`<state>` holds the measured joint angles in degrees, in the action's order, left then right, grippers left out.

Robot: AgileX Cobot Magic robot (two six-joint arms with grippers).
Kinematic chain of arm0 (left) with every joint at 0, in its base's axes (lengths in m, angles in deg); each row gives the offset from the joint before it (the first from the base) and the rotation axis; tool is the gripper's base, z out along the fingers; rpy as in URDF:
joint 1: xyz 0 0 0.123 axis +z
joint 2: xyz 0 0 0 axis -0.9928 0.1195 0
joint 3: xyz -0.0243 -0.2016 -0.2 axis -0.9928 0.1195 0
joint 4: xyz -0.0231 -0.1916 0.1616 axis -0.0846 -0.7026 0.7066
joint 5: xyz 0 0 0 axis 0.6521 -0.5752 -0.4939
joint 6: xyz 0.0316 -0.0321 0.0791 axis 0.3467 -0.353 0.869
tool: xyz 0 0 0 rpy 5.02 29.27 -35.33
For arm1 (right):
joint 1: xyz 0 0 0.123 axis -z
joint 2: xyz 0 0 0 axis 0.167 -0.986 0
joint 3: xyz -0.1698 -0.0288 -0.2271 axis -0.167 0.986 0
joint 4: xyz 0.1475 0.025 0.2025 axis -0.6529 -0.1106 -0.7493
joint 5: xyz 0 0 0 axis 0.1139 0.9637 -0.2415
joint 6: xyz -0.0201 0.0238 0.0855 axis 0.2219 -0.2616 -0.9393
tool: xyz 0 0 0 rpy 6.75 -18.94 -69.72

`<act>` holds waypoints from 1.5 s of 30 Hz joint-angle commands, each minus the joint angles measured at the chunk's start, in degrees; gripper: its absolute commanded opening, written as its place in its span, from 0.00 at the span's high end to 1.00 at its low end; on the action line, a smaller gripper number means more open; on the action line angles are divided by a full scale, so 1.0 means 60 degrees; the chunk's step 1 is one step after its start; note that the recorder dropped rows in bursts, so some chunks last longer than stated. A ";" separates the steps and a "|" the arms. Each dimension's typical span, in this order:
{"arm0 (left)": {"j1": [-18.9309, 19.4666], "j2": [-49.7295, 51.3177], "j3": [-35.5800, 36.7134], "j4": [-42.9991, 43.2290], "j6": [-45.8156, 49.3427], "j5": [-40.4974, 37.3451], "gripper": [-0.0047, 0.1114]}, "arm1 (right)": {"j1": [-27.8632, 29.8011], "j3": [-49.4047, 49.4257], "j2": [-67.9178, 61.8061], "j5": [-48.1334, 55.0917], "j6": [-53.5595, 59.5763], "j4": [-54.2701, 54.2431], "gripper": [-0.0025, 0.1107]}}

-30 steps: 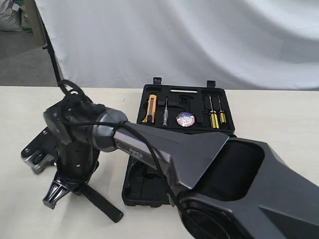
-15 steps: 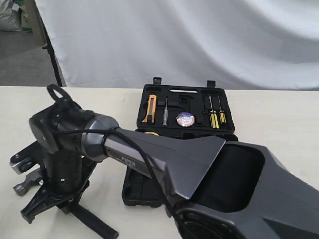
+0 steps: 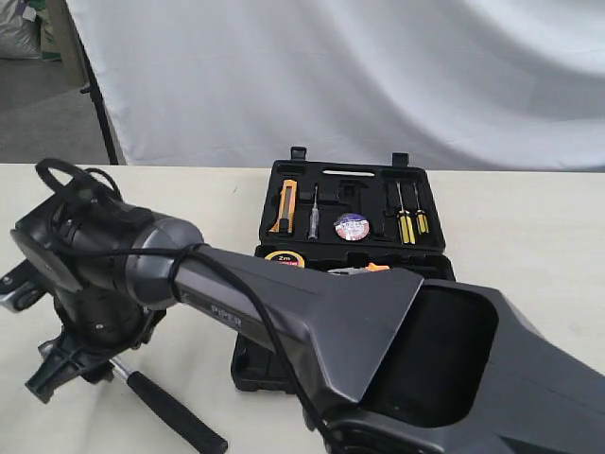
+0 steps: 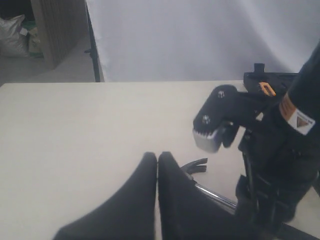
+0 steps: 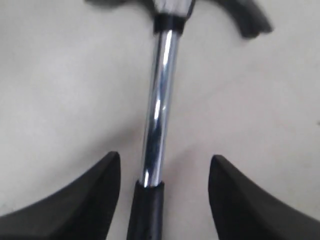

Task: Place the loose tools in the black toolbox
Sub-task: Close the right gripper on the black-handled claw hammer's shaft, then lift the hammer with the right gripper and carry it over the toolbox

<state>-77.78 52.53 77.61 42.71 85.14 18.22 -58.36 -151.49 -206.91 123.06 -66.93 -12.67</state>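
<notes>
The table [image 3: 529, 218] is pale beige and the backdrop cloth [image 3: 378, 76] behind it plain white. The toolbox [image 3: 402, 172] is black all over. In its far half sit an orange utility knife [image 3: 286, 206], screwdrivers [image 3: 405, 225] with yellow-and-black handles, and a dark tape roll [image 3: 351, 227] with a purplish label. Nearer lie a yellow tape measure [image 3: 283, 257] and orange pliers handles [image 3: 376, 268]. The claw hammer [image 5: 159, 105] has a bright chrome shaft and a black grip. The right arm [image 3: 312, 303] is dark grey with small white lettering.

"PIPER" is showing in pale letters on the right arm's link [image 3: 227, 317], behind its jaws. "2m" is showing on the yellow tape measure [image 3: 282, 257], well apart from them. The warning-triangle sticker [image 4: 297, 116] on that arm is showing print too small to read.
</notes>
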 commanded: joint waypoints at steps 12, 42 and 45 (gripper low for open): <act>0.0017 -0.0030 0.0015 -0.0030 -0.0074 -0.0012 0.95 | 0.0559 -0.0315 -0.1075 -0.2920 0.1013 -0.1723 0.52; 0.0017 -0.0030 0.0015 -0.0030 -0.0074 -0.0012 0.95 | 0.2678 0.2118 0.4575 0.0149 0.3737 -0.2137 0.98; 0.0017 -0.0030 0.0015 -0.0030 -0.0074 -0.0012 0.95 | 0.3142 0.3293 0.5436 0.0149 0.4139 -0.1452 0.98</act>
<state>-77.78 52.53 77.61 42.71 85.14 18.22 -41.58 -135.39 -178.77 124.28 -44.60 -23.91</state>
